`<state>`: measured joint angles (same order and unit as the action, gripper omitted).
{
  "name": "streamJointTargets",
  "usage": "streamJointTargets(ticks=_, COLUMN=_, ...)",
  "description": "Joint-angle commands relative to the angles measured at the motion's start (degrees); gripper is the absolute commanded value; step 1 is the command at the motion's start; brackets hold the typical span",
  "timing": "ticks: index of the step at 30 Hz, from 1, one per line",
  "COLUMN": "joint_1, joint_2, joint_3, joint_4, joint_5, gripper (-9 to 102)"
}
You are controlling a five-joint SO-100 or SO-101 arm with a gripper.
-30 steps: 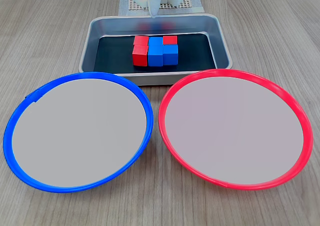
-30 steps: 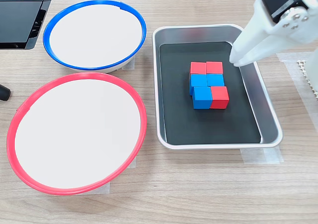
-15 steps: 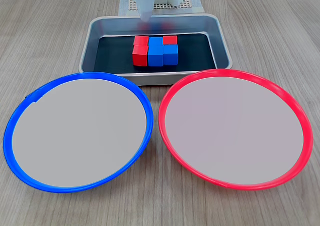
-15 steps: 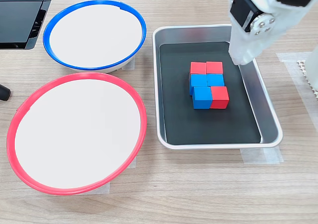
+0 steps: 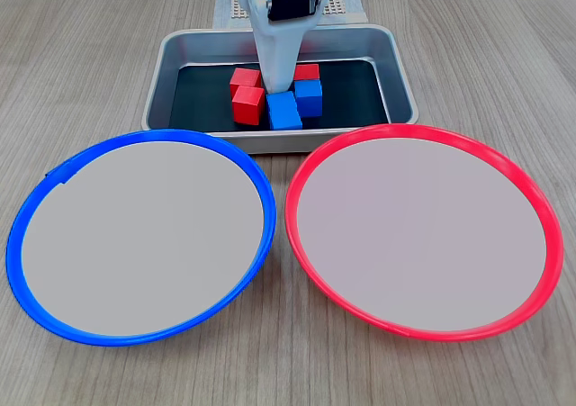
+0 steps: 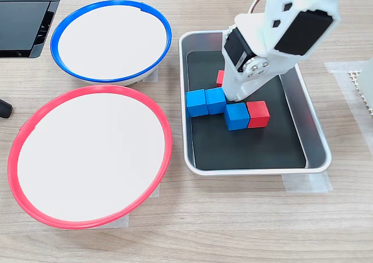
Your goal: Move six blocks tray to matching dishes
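Note:
The silver tray (image 5: 399,80) (image 6: 247,152) holds the red and blue blocks, now scattered. Both fixed views show my white gripper (image 5: 277,89) (image 6: 233,95) reaching down among them, its closed tips visible between the blocks. Touching its dish side are two blue blocks (image 6: 196,102) (image 6: 215,100) side by side, the nearer one (image 5: 284,112) in front. A third blue block (image 5: 309,95) (image 6: 236,116) sits against a red block (image 5: 306,71) (image 6: 258,114). Two more red blocks (image 5: 248,105) (image 5: 245,77) lie on the other side. The blue-rimmed dish (image 5: 144,235) (image 6: 111,41) and red-rimmed dish (image 5: 423,235) (image 6: 90,155) hold nothing.
A black device (image 6: 23,15) lies beyond the blue-rimmed dish, and a small dark object (image 6: 4,108) sits at the table edge. A white mesh mat (image 5: 346,5) (image 6: 362,88) lies under the arm's base behind the tray. Bare wooden table surrounds the dishes.
The gripper swung from the tray's far rim down into the block cluster. The tight stack broke apart; two blue blocks were pushed toward the dishes.

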<state>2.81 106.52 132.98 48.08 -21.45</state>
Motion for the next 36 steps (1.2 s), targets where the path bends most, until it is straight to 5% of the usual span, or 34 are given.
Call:
streamJointTargets(ticks=1, joint_1=-0.97, joint_2=-1.41, joint_3=-4.66, joint_4=-0.79, joint_5=0.7, gripper=0)
streamJointTargets(ticks=6, joint_1=0.35, joint_2=3.96, joint_3=-7.73, joint_4=18.46, joint_5=-17.14, gripper=1)
streamJointTargets(ticks=13, joint_1=2.29, joint_2=12.66, joint_3=-9.76, joint_4=29.0, joint_5=-36.56, gripper=0)
streamJointTargets(ticks=22, joint_1=13.01, joint_2=6.68, joint_3=-14.15, joint_4=23.99, joint_5=-70.05, gripper=21)
streamJointTargets(ticks=36, joint_1=16.61, joint_2=-5.71, joint_3=-6.33, joint_4=9.05, joint_5=-79.01, gripper=21)
